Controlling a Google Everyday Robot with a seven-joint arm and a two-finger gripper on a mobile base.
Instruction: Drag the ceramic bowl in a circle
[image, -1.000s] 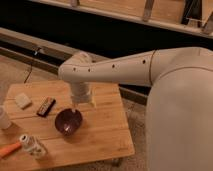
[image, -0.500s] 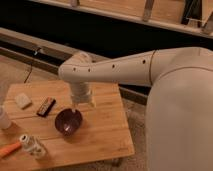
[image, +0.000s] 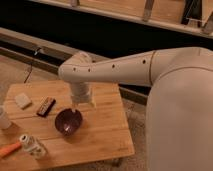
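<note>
The gripper (image: 83, 105) was seen pointed straight down over the middle of the wooden table (image: 107, 132), its fingers spread wide and nothing clasped between them. The ceramic bowl (image: 68, 122) was found just below it, slightly toward the table's near edge, with its far rim under one fingertip; whether contact was made could not be told. A dark bar (image: 46, 106) was laid near the bowl, toward the table's left edge.

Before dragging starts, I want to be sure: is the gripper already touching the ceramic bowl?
Cannot tell. In the camera view the gripper hangs over the far rim of the ceramic bowl; their outlines overlap, so no contact or gap shows.
</note>
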